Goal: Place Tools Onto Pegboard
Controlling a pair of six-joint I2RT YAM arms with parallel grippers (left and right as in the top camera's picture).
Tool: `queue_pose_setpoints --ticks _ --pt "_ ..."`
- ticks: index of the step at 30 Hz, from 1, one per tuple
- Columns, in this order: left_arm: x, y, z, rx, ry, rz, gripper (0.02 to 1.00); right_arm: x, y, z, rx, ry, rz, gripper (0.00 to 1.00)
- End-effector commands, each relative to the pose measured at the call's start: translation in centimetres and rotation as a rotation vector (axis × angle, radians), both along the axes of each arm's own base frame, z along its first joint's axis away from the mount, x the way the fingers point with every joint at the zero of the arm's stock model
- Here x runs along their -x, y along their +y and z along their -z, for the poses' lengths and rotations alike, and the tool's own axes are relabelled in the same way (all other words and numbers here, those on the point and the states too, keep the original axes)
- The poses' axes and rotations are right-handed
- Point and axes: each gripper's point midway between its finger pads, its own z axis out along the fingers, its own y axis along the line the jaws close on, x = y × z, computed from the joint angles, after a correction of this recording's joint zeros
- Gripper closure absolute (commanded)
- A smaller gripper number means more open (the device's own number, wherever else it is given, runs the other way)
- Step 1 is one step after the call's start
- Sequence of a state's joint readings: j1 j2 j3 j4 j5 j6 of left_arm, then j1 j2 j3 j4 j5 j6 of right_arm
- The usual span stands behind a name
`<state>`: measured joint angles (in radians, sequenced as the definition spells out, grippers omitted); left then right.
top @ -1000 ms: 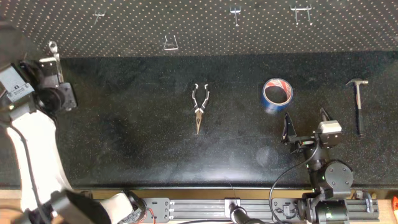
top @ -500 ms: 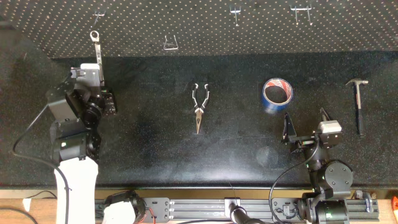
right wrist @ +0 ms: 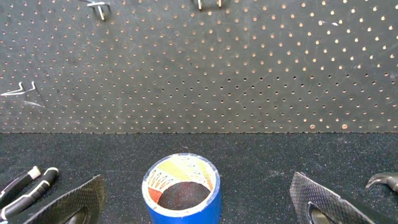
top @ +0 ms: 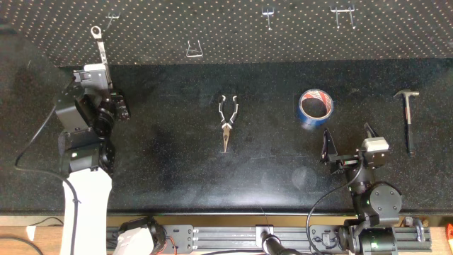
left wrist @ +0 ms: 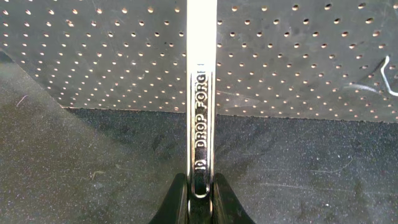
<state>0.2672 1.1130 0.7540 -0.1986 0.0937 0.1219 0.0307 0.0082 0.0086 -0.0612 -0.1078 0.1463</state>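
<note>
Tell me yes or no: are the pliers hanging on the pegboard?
No, the pliers lie flat on the black mat, below the pegboard.

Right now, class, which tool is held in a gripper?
The wrench, clamped in the left gripper; pliers, tape roll and hammer lie on the mat.

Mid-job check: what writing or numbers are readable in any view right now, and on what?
"10": stamped on the wrench shank, beside the jaws of the left gripper.
"DROP FORG": stamped farther along the same shank; later letters lost in glare.
On the blue tape roll: print inside its core, too blurred to read.
Nothing else is legible.
</note>
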Motion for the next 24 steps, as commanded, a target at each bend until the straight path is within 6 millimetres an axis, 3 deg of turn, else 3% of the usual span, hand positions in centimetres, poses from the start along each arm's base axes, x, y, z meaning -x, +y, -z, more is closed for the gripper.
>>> queue_pose_setpoints --ticks 1,24 --pt "-0.7 -0.8 0.1 0.046 -0.009 0.036 0.991 0.0 -0.1 0.1 -0.015 0.002 0.001 0.025" --pt "-3.2 -0.1 3.4 0.048 0.033 0.041 0.989 0.0 -0.1 0.1 -0.015 0.002 0.001 0.025"
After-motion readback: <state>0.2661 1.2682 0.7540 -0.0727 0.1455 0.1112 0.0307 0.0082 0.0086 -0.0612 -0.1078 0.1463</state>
